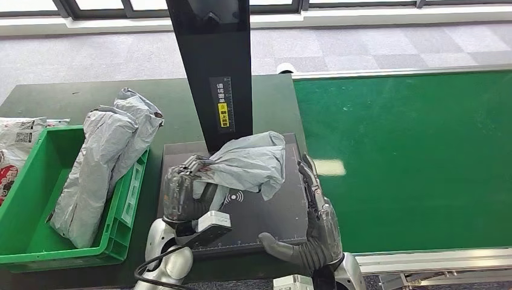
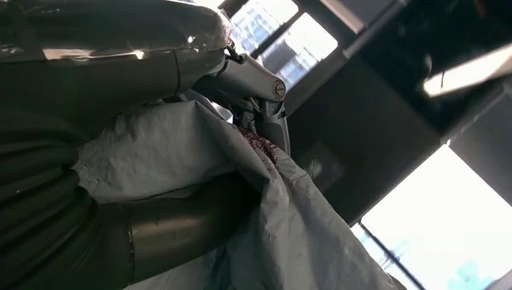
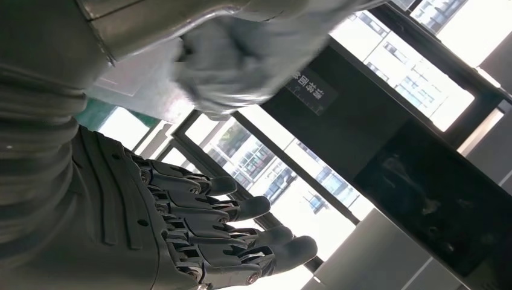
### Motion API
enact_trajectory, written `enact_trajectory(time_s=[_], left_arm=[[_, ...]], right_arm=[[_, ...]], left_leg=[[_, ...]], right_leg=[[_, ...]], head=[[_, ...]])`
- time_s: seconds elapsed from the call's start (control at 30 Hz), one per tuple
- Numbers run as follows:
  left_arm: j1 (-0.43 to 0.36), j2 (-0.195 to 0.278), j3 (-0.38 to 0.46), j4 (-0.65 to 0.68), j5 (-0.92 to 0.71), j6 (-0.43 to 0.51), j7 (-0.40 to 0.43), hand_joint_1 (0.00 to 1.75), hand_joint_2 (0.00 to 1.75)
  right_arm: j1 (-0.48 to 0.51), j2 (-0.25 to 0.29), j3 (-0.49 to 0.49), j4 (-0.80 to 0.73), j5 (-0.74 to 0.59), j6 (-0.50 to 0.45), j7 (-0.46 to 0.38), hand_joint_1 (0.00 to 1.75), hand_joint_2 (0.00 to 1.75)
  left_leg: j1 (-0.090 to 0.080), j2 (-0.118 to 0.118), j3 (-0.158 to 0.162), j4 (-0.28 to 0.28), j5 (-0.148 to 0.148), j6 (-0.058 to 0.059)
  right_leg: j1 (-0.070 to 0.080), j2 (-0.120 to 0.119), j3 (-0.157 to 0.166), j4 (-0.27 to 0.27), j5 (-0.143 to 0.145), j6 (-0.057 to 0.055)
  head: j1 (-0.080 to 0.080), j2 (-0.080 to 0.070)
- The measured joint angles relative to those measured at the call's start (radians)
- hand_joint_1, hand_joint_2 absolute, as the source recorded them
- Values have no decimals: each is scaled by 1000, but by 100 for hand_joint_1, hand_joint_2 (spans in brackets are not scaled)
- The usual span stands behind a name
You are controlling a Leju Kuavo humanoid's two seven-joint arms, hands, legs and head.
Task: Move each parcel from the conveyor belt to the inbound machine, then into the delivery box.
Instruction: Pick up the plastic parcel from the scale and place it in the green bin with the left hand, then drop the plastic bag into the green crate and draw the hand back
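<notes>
Dark green table [image 1: 72,96]: carries green crate [image 1: 24,181] at left edge w/ printed white bags [image 1: 15,142] beside it; black scanner plate [image 1: 265,211] w/ upright black post [image 1: 211,66] at centre. Green conveyor belt [image 1: 410,157] abuts table's right side.

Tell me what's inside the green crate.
In the green crate, two grey parcels lean on its right wall, their tops sticking out above the rim. The rest of the crate floor shows bare green; whatever lies beneath the parcels is covered.
</notes>
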Motion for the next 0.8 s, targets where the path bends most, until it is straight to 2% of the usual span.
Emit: enact_trajectory(time_s=[0.1, 0.3, 0.5, 0.6, 0.7, 0.8], left_arm=[[37, 3, 58, -136, 96, 1, -51, 175, 175], [97, 20, 126, -330, 257, 1, -62, 175, 175], [125, 34, 166, -452, 300, 1, -64, 175, 175], [131, 45, 202, -527, 386, 1, -64, 175, 175], [128, 65, 256, -572, 471, 1, -65, 175, 175], [103, 79, 329, -562, 468, 1, -65, 175, 175]], right_arm=[[14, 0, 0, -7, -2, -11, -3, 0, 175], [35, 0, 0, -13, -10, -23, -16, 0, 175], [37, 0, 0, -20, -13, -10, -18, 0, 175], [36, 0, 0, -21, -13, 0, -17, 0, 175], [36, 0, 0, -21, -17, 0, -18, 0, 175], [36, 0, 0, -21, -19, 0, -21, 0, 175]], left_leg=[[0, 0, 0, 0, 0, 0], [0, -1, 0, 0, 0, 0], [0, 0, 0, 0, 0, 0], [0, 0, 0, 0, 0, 0], [0, -1, 0, 0, 0, 0], [0, -1, 1, 0, 1, -1]], right_leg=[[0, 0, 0, 0, 0, 0], [0, -1, 0, 0, 0, 0], [0, 0, 1, 0, 0, 0], [0, 0, 1, 0, 0, 0], [0, -1, 0, 0, 0, 0], [0, -1, 0, 0, 0, 0]], head=[[0, 0], [0, 0], [0, 0], [0, 0], [0, 0], [0, 0]])
